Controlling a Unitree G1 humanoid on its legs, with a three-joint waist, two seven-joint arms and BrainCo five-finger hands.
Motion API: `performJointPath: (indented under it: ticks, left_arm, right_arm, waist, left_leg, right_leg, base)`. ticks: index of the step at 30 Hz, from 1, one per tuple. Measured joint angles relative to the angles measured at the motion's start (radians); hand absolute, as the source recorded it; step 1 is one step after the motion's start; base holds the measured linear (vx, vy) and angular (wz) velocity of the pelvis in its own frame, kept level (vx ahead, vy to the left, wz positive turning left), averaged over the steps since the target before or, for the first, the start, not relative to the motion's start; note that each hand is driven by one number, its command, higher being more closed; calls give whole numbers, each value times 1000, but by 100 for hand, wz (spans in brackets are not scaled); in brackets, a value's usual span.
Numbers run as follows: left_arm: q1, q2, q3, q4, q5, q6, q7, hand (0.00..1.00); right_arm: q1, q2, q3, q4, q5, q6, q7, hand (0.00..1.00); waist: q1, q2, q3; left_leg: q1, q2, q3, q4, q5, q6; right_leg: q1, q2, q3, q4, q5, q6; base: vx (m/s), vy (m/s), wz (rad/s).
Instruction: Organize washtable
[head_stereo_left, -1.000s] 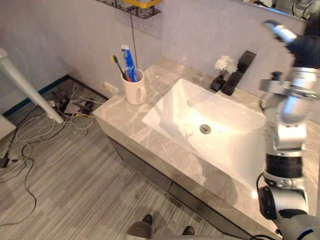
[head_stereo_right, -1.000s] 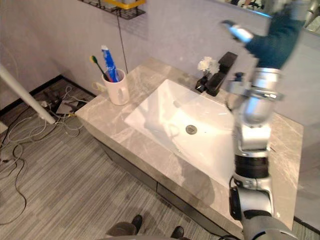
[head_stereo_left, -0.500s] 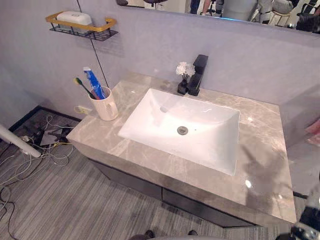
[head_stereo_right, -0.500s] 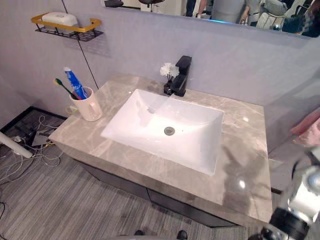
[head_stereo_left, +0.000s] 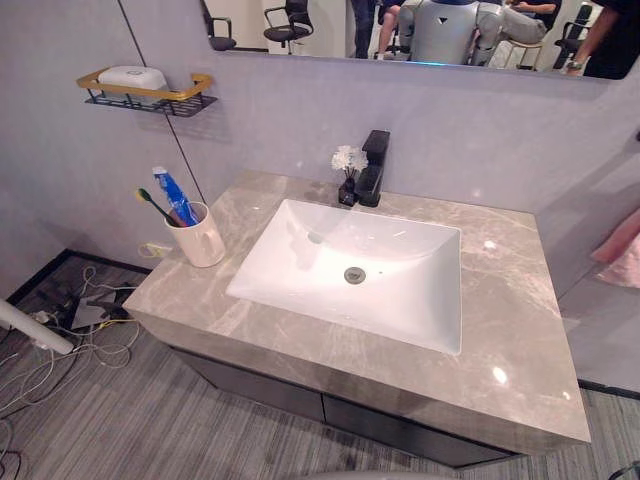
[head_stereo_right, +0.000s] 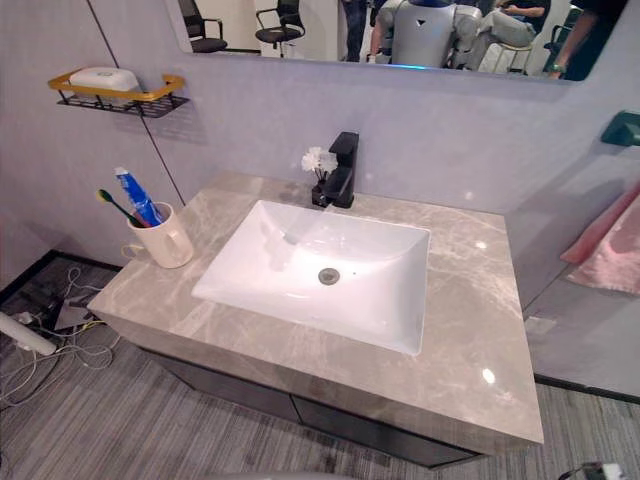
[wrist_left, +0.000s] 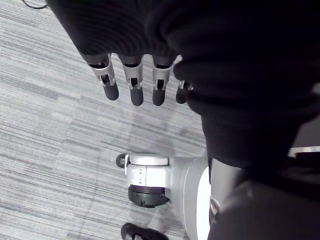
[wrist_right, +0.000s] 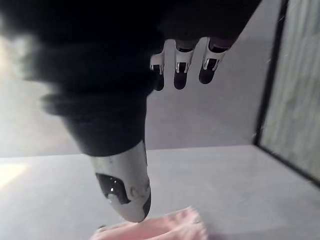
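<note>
The grey marble washtable (head_stereo_left: 510, 300) holds a white sink (head_stereo_left: 400, 295) with a black faucet (head_stereo_left: 374, 165) behind it. A small vase of white flowers (head_stereo_left: 348, 160) stands beside the faucet. At the counter's left end stands a white mug (head_stereo_left: 203, 240) with a green toothbrush (head_stereo_left: 155, 203) and a blue toothpaste tube (head_stereo_left: 172, 192) in it. My left hand (wrist_left: 132, 85) hangs over the striped floor, fingers straight, holding nothing. My right hand (wrist_right: 180, 70) is still moving, nearly level, with fingers and thumb open and straight, also with nothing in it.
A gold-rimmed wall shelf (head_stereo_left: 145, 97) with a white soap bar (head_stereo_left: 132, 77) hangs above the mug. A mirror runs along the wall. A pink towel (head_stereo_right: 610, 250) hangs to the right of the counter. Cables lie on the floor at the left.
The camera has swung to face the whole washtable. My right arm, raised across the view a second ago, has dropped out of the head views. Things on the counter have not moved.
</note>
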Motion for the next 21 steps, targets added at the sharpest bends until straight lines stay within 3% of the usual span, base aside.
performJointPath:
  ticks: [3,8,13,21]
  left_arm:
    - [-1,6,3,7,-40,0,9,0]
    - [-100,22,38,1,-109,-15,35,0]
    - [-118,28,35,-5,-109,-18,36,0]
    - [-126,41,22,-4,-82,-16,27,0]
  right_arm:
    - [1,10,48,135,70,4,75,0]
    - [15,17,208,284,76,42,186,0]
    - [6,19,298,425,13,104,276,0]
    - [-19,6,392,522,-78,134,342,0]
  waist:
    - [1,-2,-1]
    - [1,-2,-1]
    - [4,-2,-2]
    - [3,-9,-2]
  left_leg:
    - [12,-1,11,-16,0,-1]
    - [26,-1,9,-28,4,-6]
    - [27,-4,-9,-37,5,-8]
    - [30,-16,-44,-59,19,-28]
  right_leg:
    - [1,-1,8,-1,-1,2]
    - [12,1,5,-8,-2,3]
    - [25,3,-11,-39,8,8]
    - [57,2,-46,-92,29,16]
  base:
    - [35,24,-9]
    - [23,-2,2]
    - [20,-2,8]
    - [41,3,13]
